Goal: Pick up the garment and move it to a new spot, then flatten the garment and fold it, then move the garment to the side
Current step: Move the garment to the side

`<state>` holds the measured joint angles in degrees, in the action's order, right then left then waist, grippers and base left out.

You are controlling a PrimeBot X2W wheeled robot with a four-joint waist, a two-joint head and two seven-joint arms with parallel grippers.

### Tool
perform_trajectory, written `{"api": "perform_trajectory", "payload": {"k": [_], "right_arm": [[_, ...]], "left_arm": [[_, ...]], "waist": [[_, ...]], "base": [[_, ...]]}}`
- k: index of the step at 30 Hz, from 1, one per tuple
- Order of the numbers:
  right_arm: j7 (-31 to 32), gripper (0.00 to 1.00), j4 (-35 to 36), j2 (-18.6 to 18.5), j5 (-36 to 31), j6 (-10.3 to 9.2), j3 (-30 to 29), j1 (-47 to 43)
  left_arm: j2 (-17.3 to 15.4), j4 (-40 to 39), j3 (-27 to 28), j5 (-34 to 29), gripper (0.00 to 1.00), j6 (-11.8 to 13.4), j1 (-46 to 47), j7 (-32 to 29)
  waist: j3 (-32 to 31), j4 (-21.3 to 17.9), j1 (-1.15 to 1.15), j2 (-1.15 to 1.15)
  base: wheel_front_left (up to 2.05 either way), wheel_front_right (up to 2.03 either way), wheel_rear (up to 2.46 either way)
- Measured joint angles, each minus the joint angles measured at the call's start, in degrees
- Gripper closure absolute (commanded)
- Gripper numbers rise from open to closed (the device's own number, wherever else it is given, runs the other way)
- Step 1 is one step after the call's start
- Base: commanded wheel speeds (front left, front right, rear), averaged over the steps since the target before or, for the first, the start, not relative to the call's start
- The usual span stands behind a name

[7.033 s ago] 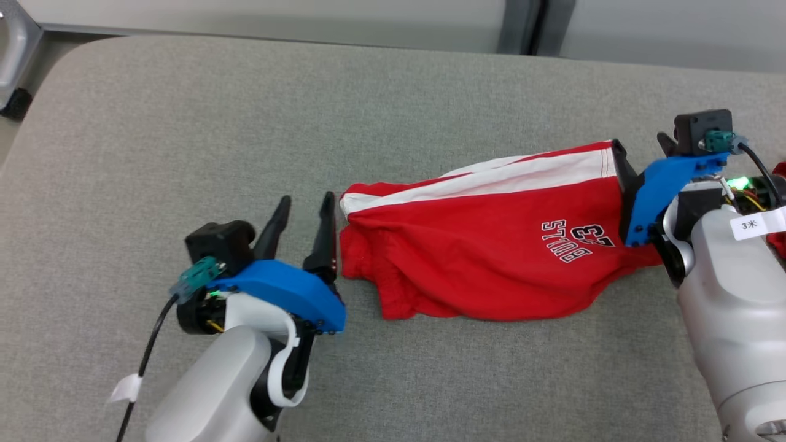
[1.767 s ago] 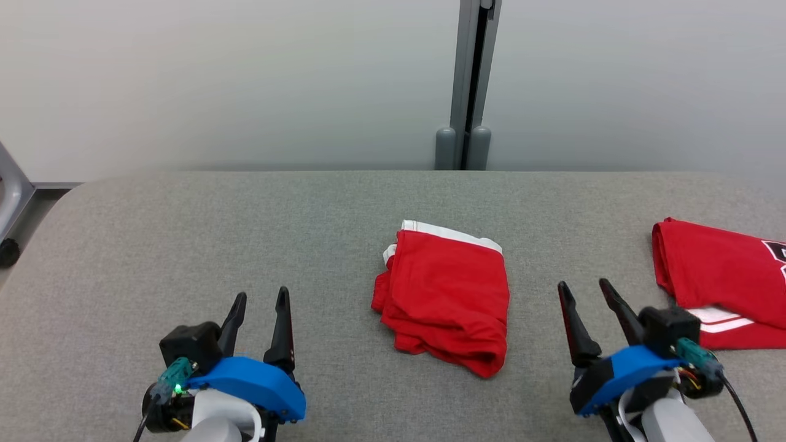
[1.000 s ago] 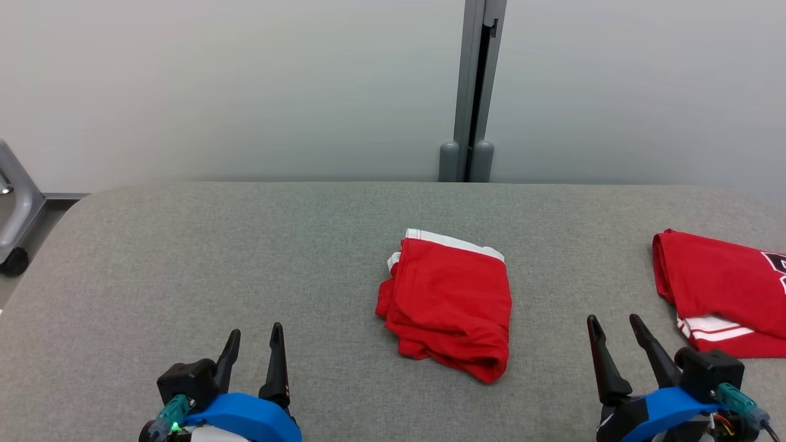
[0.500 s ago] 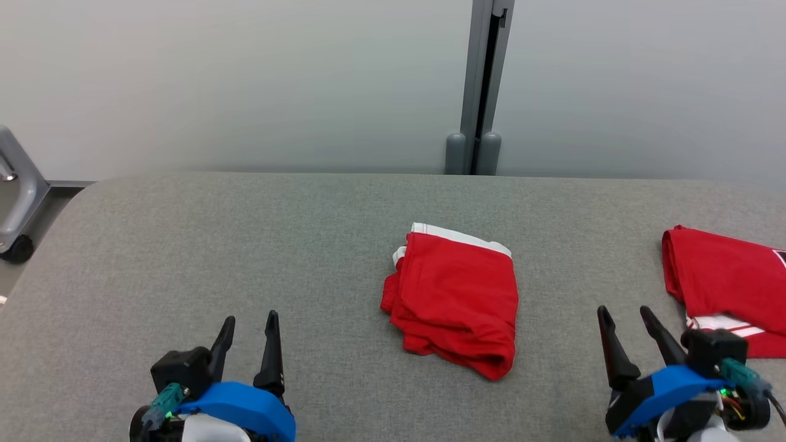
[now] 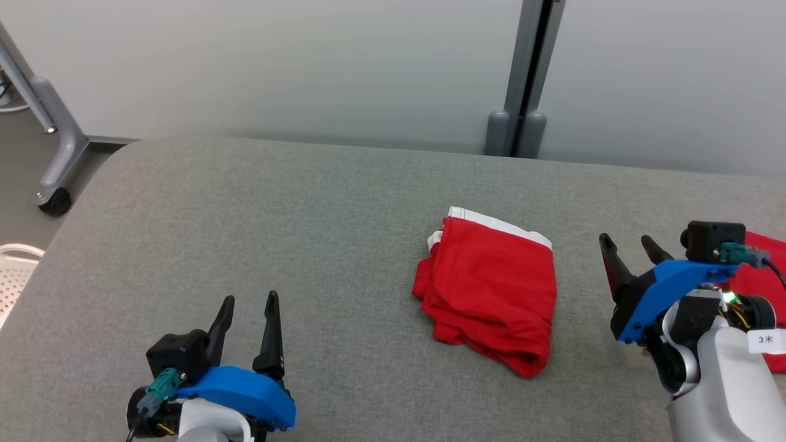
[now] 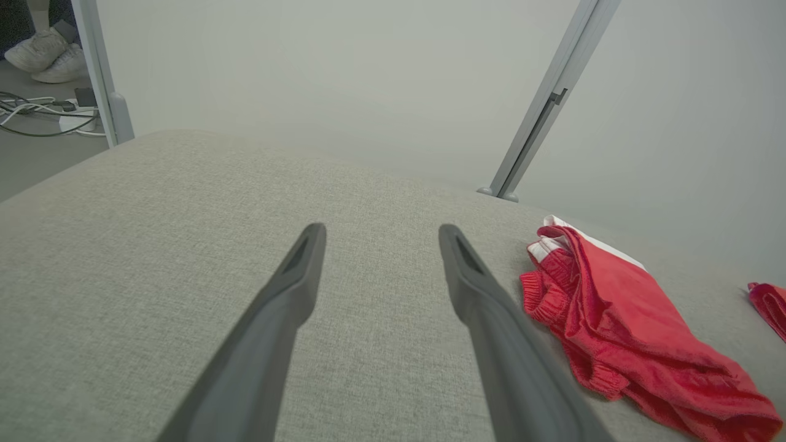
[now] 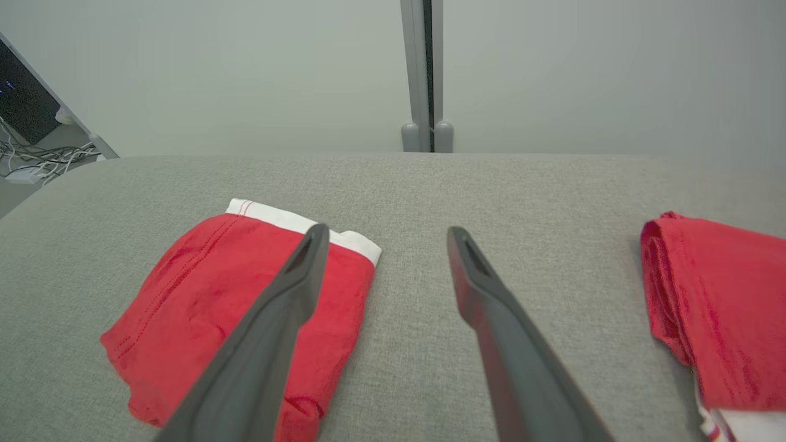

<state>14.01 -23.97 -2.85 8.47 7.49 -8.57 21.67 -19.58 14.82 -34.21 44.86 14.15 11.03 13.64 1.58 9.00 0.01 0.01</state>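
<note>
Second red garment (image 5: 775, 253) half hidden behind right gripper (image 5: 626, 239); edge-cropped.

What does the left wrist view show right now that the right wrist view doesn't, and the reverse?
Left wrist view: the open left gripper above bare table, and pale shoes on the floor at the upper left.
Right wrist view: the open right gripper, one finger in front of the folded garment, and the white trim on the second red garment.
Shared: the folded garment, the second red garment, the table, the wall post and floor cables.
</note>
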Motion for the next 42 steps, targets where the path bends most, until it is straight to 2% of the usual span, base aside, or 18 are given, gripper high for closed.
{"api": "perform_trajectory", "payload": {"k": [10, 19, 20, 22, 23, 24, 26, 27, 30, 34, 38, 42], "right_arm": [[9.8, 0.0, -8.95, -0.18, -0.75, 0.0, -3.83, 4.36], [11.36, 0.0, -16.5, -0.29, -1.1, 0.0, -3.04, 6.48], [11.1, 0.02, -17.04, -0.22, -1.1, 0.0, -2.75, 6.65], [10.87, 0.29, -18.05, -0.32, -1.05, 0.0, -2.07, 7.32], [10.67, 0.53, -18.44, -0.32, -0.8, 0.0, -1.64, 7.6], [10.54, 0.61, -18.98, -0.26, -0.66, 0.0, -1.31, 7.75], [10.04, 0.95, -19.85, -0.22, -0.41, 0.0, -0.42, 8.26], [9.66, 1.0, -20.27, -0.18, -0.41, 0.0, 0.07, 8.56], [8.47, 1.0, -20.98, -0.09, -0.29, 0.0, 0.91, 8.78], [5.94, 1.0, -21.58, 0.05, 0.62, 0.01, 4.15, 9.85], [5.3, 1.0, -20.69, -0.56, 1.49, 0.01, 7.7, 9.99], [5.12, 1.0, -18.05, -3.47, 2.04, 0.01, 10.68, 9.79]], "left_arm": [[0.3, -0.63, -0.21, -0.22, 0.0, -0.42, 1.48, 0.05], [0.85, -0.12, -0.04, -0.48, 0.0, -0.71, 2.55, 0.29], [0.88, -0.07, -0.02, -0.51, 0.0, -0.86, 2.69, 0.33], [0.94, 0.07, -0.05, -0.55, 0.0, -0.94, 2.92, 0.34], [0.98, 0.11, -0.08, -0.58, 0.0, -1.01, 2.99, 0.37], [0.99, 0.14, -0.16, -0.62, 0.0, -1.02, 3.11, 0.42], [0.97, 0.18, -0.37, -0.94, 0.0, -1.08, 3.3, 0.42], [0.98, 0.18, -0.58, -1.03, 0.0, -1.09, 3.35, 0.38], [0.99, 0.14, -1.08, -1.13, 0.0, -1.11, 3.41, 0.23], [0.86, -0.16, -1.75, -1.48, 0.0, -1.13, 3.4, -0.03], [1.04, -1.08, -1.9, -1.46, 0.0, -0.92, 3.34, -0.51], [1.01, -2.52, -2.13, -1.58, 0.0, -0.59, 3.44, -0.94]], "waist": [[3.68, 4.46, 0.0, 0.0], [7.01, 7.45, 0.0, 0.0], [7.17, 7.59, 0.0, 0.0], [7.37, 7.7, -0.01, 0.0], [7.39, 7.67, 0.0, 0.0], [7.42, 7.62, -0.01, 0.0], [7.38, 7.32, -0.01, 0.0], [7.32, 7.08, -0.01, 0.0], [7.15, 6.4, -0.01, 0.0], [6.86, 2.98, -0.01, 0.0], [7.0, -1.5, -0.01, 0.0], [7.66, -7.05, 0.0, 0.01]], "base": [[0.0, 0.0, 0.0], [0.0, 0.0, 0.0], [0.0, 0.0, 0.0], [0.0, 0.0, 0.0], [0.0, 0.0, 0.0], [0.0, 0.0, 0.0], [0.0, 0.0, 0.0], [0.0, 0.0, 0.0], [0.0, 0.0, 0.0], [0.0, 0.0, 0.0], [0.0, 0.0, 0.0], [0.0, 0.0, 0.0]]}}
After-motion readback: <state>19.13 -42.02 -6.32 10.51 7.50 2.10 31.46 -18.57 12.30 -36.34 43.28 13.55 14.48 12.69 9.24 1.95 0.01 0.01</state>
